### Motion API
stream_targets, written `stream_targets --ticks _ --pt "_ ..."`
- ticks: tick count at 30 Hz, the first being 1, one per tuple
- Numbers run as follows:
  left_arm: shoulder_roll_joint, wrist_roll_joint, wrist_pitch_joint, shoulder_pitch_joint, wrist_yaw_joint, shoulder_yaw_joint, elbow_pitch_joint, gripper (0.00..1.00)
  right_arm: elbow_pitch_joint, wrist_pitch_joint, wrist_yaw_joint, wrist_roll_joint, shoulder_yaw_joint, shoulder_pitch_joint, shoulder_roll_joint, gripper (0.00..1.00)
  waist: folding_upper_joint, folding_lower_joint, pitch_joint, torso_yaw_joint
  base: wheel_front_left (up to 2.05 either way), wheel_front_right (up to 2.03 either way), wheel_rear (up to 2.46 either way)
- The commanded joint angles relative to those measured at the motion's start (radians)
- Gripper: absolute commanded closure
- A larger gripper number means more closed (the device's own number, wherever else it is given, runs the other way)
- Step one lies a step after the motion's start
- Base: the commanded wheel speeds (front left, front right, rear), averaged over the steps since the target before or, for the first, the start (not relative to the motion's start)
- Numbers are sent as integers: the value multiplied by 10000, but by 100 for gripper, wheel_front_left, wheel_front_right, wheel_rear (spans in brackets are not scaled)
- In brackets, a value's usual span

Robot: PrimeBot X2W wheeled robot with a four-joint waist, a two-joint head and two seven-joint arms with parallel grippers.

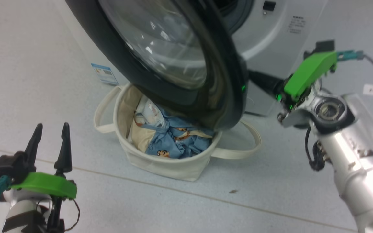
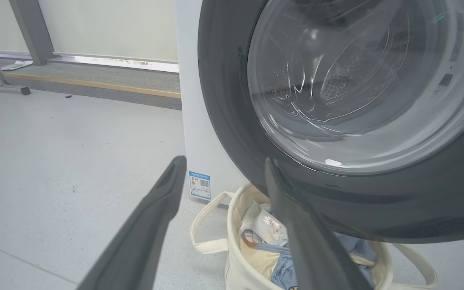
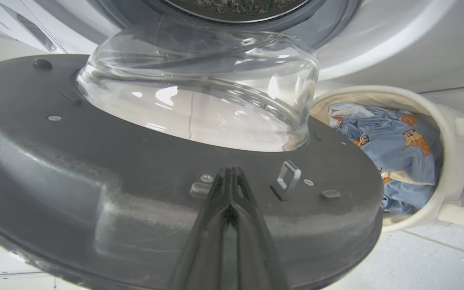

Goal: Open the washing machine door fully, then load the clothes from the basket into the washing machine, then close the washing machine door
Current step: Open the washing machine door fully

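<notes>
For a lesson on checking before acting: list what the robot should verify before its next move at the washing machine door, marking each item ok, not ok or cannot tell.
1. The washing machine door fully open: not ok, it overhangs the basket.
2. The right gripper shut, tips at the door's inner face: ok.
3. The left gripper open, apart from the door: ok.
4. The clothes inside the basket: ok.
5. The door's lower rim clear of the basket: cannot tell.

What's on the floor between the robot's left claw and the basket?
Nothing. In the head view, just bare grey floor lies between the open left gripper and the basket.
</notes>
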Motion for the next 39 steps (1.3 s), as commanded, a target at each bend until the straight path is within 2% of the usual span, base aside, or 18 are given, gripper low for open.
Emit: stream_targets --ticks 1,11,27,39 --pt "401 131 -118 -28 -51 445 -207 0 -632 86 12 -12 196 173 159 100 0 1 -328 169 0 0 0" --pt "402 160 -118 401 25 647 181 0 -1411 188 12 -466 1041 875 366 100 0 1 -1168 1157 0 0 0" --pt "548 274 -118 729 167 627 508 0 -1260 251 12 -449 1373 1405 764 100 0 1 -2012 2862 0 0 0" --pt "557 5 -118 1053 394 1036 -63 0 -1036 339 12 -229 1668 888 1322 100 0 1 -1494 3202 0 0 0"
